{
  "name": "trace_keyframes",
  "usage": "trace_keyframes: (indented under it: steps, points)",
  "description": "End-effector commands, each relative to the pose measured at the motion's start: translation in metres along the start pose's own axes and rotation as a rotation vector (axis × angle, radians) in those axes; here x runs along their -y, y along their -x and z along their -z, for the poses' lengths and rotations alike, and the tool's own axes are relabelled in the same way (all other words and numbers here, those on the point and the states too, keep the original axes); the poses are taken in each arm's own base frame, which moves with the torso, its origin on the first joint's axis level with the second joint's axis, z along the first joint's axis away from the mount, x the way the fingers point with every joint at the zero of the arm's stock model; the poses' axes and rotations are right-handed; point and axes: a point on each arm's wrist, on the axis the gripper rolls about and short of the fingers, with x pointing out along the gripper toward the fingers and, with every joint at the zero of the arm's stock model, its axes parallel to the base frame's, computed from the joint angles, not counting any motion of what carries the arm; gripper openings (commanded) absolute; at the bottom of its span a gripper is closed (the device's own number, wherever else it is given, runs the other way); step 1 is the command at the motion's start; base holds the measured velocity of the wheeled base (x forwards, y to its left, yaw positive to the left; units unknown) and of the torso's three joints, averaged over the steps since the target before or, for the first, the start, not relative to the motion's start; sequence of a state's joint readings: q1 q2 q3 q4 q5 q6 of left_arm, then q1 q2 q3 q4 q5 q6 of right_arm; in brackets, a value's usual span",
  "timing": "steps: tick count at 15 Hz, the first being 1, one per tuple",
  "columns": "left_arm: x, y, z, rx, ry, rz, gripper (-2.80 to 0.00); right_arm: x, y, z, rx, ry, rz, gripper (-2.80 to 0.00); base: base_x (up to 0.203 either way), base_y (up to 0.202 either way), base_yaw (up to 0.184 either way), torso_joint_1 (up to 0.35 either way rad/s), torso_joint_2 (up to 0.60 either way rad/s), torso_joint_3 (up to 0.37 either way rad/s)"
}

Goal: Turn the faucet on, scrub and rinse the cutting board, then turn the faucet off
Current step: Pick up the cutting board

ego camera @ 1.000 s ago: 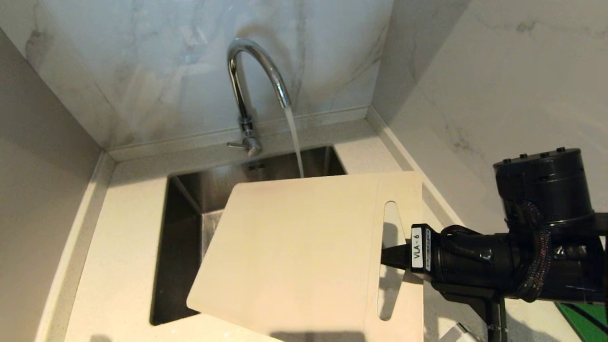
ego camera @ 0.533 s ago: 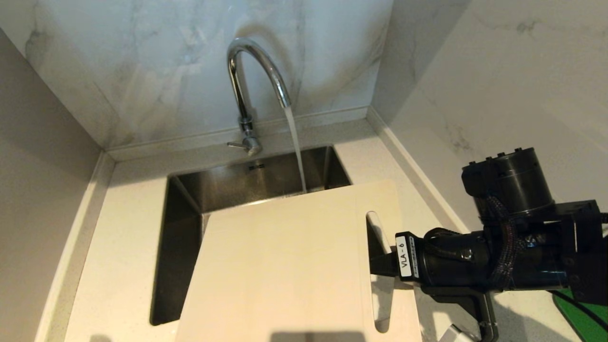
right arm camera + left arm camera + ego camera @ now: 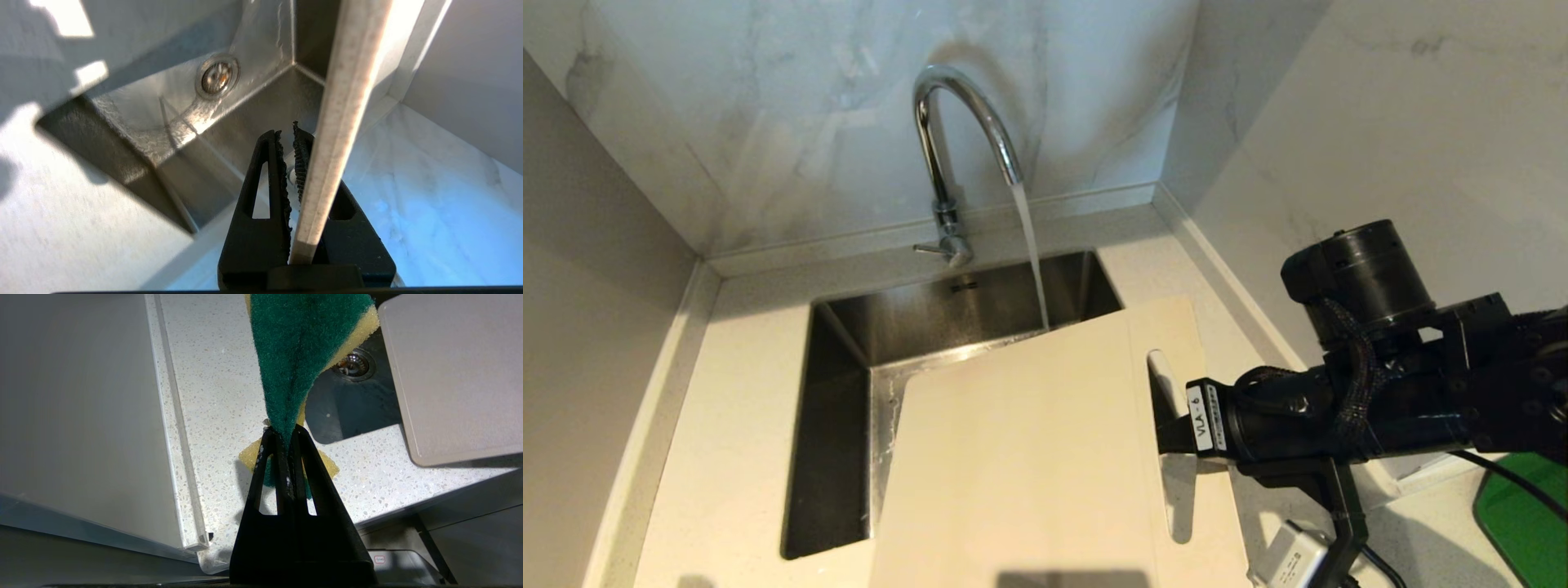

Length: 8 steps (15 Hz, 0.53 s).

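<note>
over the sink [image 3: 841, 327], the right gripper [image 3: 1168, 433] pinched the cutting board [image 3: 1021, 457] by its slotted end beside the faucet [image 3: 947, 155] stream; stiff, probably wet-slick, it likely needed that edge hold.

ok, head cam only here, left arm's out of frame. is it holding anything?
Observer: Yes. The left end effector is shut on a green-and-yellow sponge.
Operator: Sponge on the board?
Observer: No. It hangs apart from the cutting board, over the counter by the sink corner.
Operator: Right grip from its wrist cam?
Observer: The right end effector has the board edge-on between its jaws, above the sink's drain.
</note>
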State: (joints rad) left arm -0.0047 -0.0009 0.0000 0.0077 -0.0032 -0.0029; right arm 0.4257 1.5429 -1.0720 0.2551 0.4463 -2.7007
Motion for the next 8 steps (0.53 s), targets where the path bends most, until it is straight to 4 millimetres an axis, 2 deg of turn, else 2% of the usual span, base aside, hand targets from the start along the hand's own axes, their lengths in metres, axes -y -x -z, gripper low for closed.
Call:
trace_keyframes:
  steps: [1, 8]
  points:
    - [0.000, 0.000, 0.000, -0.001, 0.000, 0.000, -2.80, 0.005, -0.004, 0.015, -0.003, 0.040, -0.012, -2.80, 0.000, 0.000, 0.000, 0.000, 0.00, 0.000]
    - [0.000, 0.000, 0.000, -0.001, -0.001, 0.000, -2.80, 0.015, -0.016, 0.054, -0.081, 0.081, -0.035, -2.80, 0.000, 0.000, 0.000, 0.000, 0.00, 0.000]
